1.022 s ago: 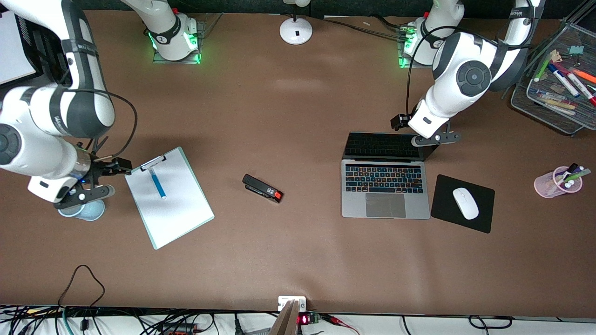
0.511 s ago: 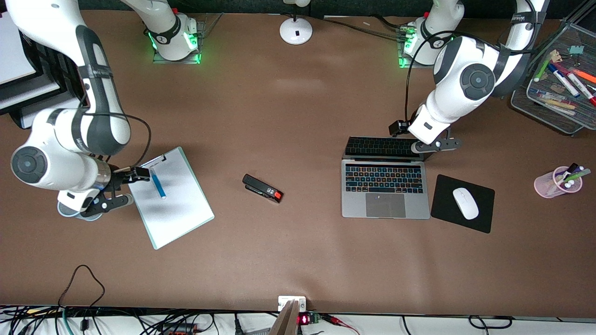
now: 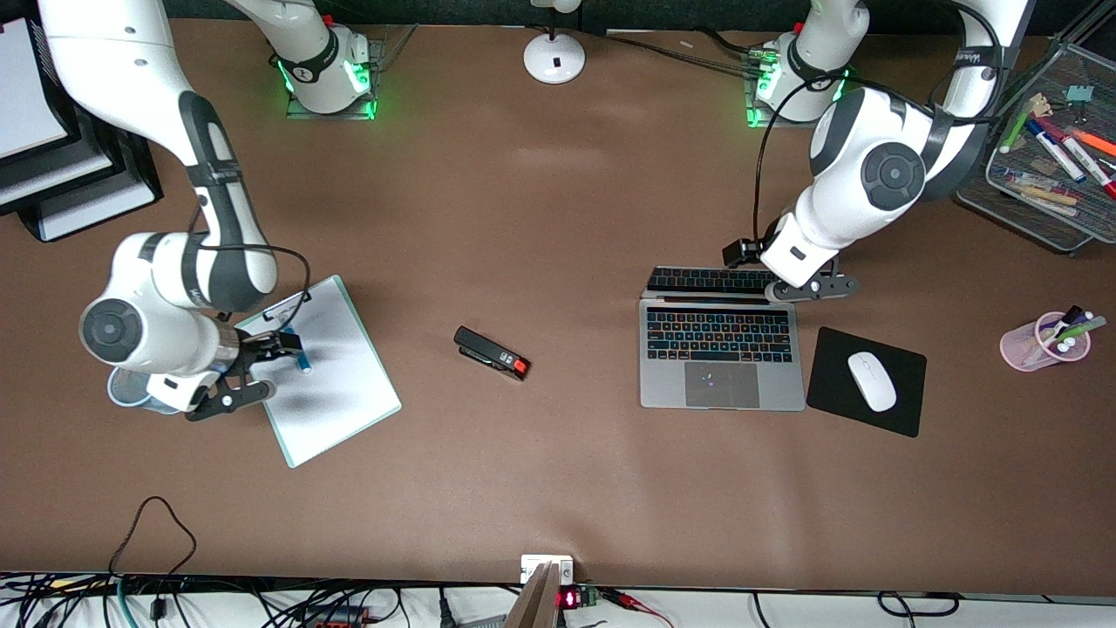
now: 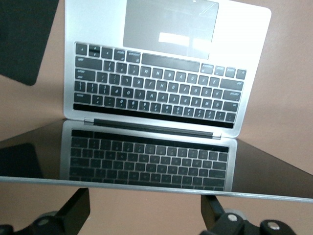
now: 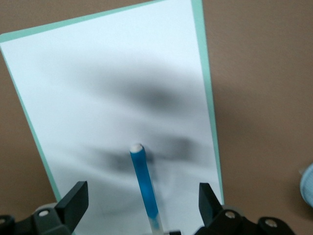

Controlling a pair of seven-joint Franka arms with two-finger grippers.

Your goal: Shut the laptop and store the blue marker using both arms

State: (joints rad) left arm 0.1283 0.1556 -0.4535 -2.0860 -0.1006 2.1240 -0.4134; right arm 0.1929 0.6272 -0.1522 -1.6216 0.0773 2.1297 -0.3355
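The laptop [image 3: 722, 353] lies open with its lid [image 3: 711, 281] near upright, still leaning back. In the left wrist view the dark screen [image 4: 146, 156] mirrors the keyboard. My left gripper [image 3: 789, 283] is open at the lid's top edge, on its outer side, with both fingers [image 4: 73, 213] spread just off that edge. The blue marker [image 5: 144, 188] lies on a white clipboard [image 3: 336, 392], and the front view shows only its tip [image 3: 302, 362]. My right gripper [image 3: 277, 353] hangs open over the marker, with one finger on either side and not touching it.
A black stapler [image 3: 493, 353] lies mid-table. A white mouse [image 3: 872, 381] sits on a black pad [image 3: 907, 410] beside the laptop. A pink pen cup [image 3: 1044, 342] and a wire tray [image 3: 1037, 166] stand at the left arm's end. A pale blue cup [image 3: 122, 392] sits under the right arm.
My right gripper has moved from beside the clipboard to over the marker. The left gripper has pushed the laptop lid farther up toward upright.
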